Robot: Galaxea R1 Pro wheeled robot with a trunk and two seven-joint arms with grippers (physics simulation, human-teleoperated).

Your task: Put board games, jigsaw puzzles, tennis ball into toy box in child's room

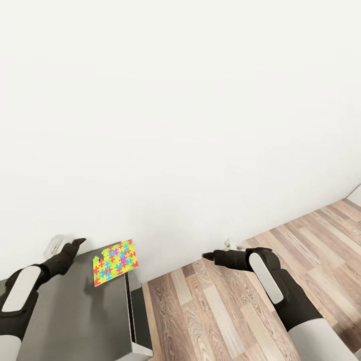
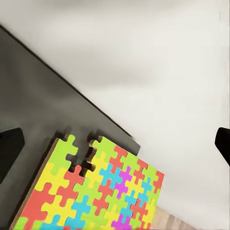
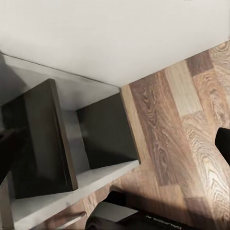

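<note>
One jigsaw puzzle (image 1: 116, 261), a thin square of many-coloured interlocking pieces, lies flat on the far right corner of a dark grey cabinet top (image 1: 75, 311). In the left wrist view the jigsaw puzzle (image 2: 96, 191) has a notch in its far edge, and one corner reaches past the cabinet top (image 2: 38, 96). My left gripper (image 1: 67, 244) hovers open just left of it, with a dark fingertip (image 2: 8, 151) at each side of that view. Out over the wood floor, my right gripper (image 1: 216, 250) is open and holds nothing. The toy box, board games, tennis ball and bed are out of view.
A plain white wall (image 1: 180, 100) stands close behind the cabinet. Wood-plank floor (image 1: 225, 311) stretches to the right. The right wrist view looks down on the cabinet's open dark compartments (image 3: 43, 139) and my dark base (image 3: 124, 218).
</note>
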